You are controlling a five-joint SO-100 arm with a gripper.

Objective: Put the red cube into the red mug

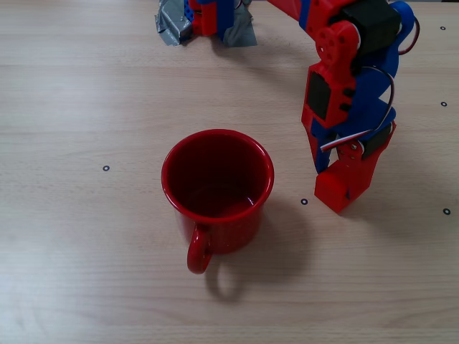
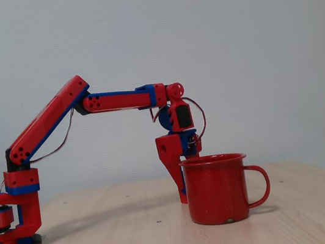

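Nearest stands the red mug (image 1: 217, 188), upright on the worktop (image 1: 72, 272), handle at 6 o'clock. At its 3 o'clock the claw (image 1: 344, 188) points down, low beside it. It has closed, most likely on something; the red cube is not visible, perhaps under it. For a good grasp, I judge it should lift straight, clear of the rim.

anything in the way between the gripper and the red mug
Nothing visible: only bare table lies between the gripper and the red mug. The mug's own wall must be cleared. The red cube cannot be made out.
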